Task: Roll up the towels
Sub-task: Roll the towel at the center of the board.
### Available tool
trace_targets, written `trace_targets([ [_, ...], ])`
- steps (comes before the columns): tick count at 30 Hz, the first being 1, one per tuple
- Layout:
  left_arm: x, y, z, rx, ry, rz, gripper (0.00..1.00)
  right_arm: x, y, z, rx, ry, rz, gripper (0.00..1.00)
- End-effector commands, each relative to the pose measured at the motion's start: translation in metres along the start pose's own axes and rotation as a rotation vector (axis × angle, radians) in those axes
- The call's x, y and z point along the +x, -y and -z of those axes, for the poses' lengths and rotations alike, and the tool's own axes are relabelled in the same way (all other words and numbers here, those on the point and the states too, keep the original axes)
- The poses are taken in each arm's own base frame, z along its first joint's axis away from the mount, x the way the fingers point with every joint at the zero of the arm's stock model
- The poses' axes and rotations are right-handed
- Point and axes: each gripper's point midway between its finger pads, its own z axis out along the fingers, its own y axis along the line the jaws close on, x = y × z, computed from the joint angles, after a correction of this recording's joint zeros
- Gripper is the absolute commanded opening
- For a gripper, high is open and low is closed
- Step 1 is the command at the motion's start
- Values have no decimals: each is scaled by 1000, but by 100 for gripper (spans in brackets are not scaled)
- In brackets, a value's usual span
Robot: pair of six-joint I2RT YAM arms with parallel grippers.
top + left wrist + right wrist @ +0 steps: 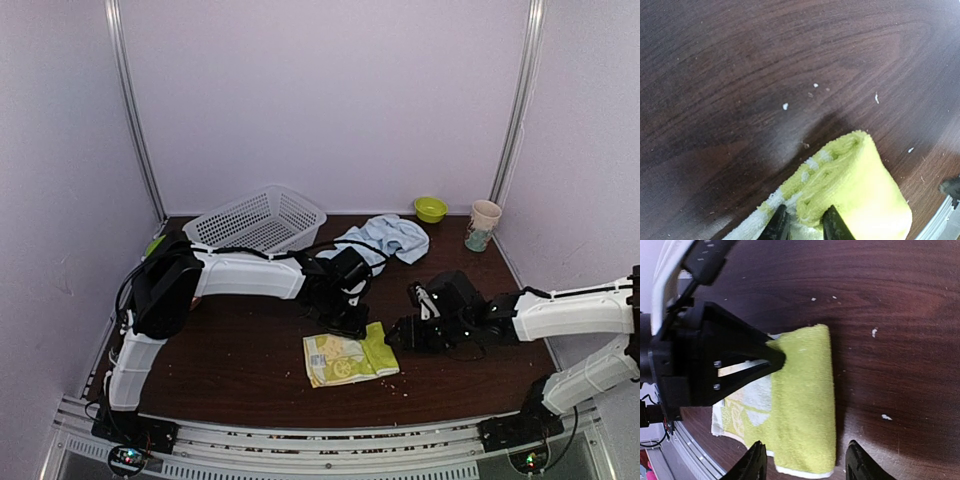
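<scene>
The lime-green lemon-print towel [345,360] lies near the table's front middle, its right end rolled into a thick fold [805,400]. My left gripper [805,227] is shut on one end of that roll [860,185]; in the top view it [352,322] comes down on the towel's far edge. My right gripper [805,462] stands open at the roll's other end, its fingers wide on either side and apart from the cloth; it shows in the top view [397,335] just right of the towel. The pale blue towel [385,238] lies crumpled at the back.
A white mesh basket [255,220] stands at the back left. A green bowl [430,208] and a cup [483,225] sit at the back right. White lint specks [785,106] dot the dark wooden table [250,350].
</scene>
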Motion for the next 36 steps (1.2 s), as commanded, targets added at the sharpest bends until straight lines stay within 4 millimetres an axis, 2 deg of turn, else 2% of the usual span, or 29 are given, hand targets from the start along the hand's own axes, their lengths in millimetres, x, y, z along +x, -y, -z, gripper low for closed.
trace_targets([
  [1,12,-15,-12,-43,-33,10,23,6,5,-13,-84,-21,-108,54],
  [12,13,-16,-11,-41,-31,15,23,26,19,-38,-189,-76,-273,50],
  [16,14,-15,-11,-38,-30,15,23,38,30,-46,-155,-114,-293,39],
  [20,15,-13,-10,-37,-29,11,23,45,35,-50,-145,-135,-301,22],
  [25,15,-10,-3,-35,-20,6,23,35,34,-47,-115,-111,-254,1],
  [36,9,-2,45,-14,56,-6,44,9,65,-19,231,-92,-15,0],
])
